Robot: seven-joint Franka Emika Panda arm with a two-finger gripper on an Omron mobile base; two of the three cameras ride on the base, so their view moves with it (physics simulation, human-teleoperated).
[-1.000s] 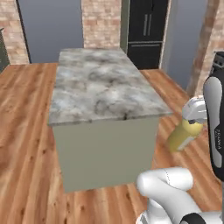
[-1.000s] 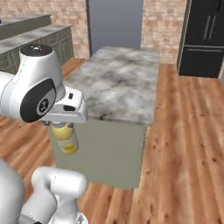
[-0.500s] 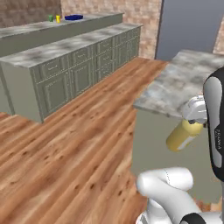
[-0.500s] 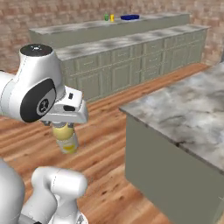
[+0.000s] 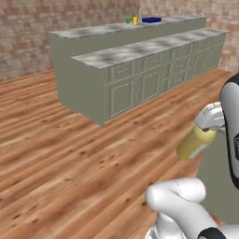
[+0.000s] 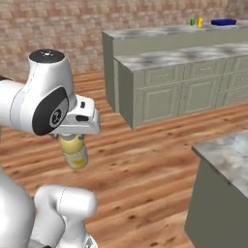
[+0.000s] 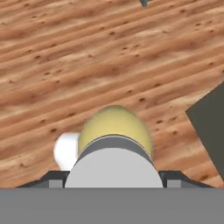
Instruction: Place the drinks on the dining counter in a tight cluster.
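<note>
A simulated kitchen with a plank wood floor (image 5: pixel 70 154) and brick walls is being shown. At the left, a long grey-green cabinet run with a marble worktop (image 5: pixel 140 46) is standing, a taller ledge behind it carrying small green and yellow cups (image 5: pixel 131 20) and a blue dish (image 5: pixel 151 19). Further right, the yellow bottle (image 5: pixel 195 144) is being carried in the air above the floor, hanging tilted beneath the arm's hand, well apart from any worktop. The pincer (image 6: pixel 72 140) is being kept partly open, clamped around the bottle's upper part near its grey cap (image 7: pixel 113 168); in the hand view the cap is seen end-on between the two dark fingertips (image 7: pixel 52 178). At the far right of the right base view, the marble corner of an island worktop (image 6: pixel 227 155) is going out of view; whether this is the dining counter cannot be told.

The step in hand appears to be transport of the drink. It would be done well by keeping the grip steady, holding the bottle clear of worktop edges, and setting it down upright with room beside it for the other drinks.

No brand, label or writing can be read anywhere.
</note>
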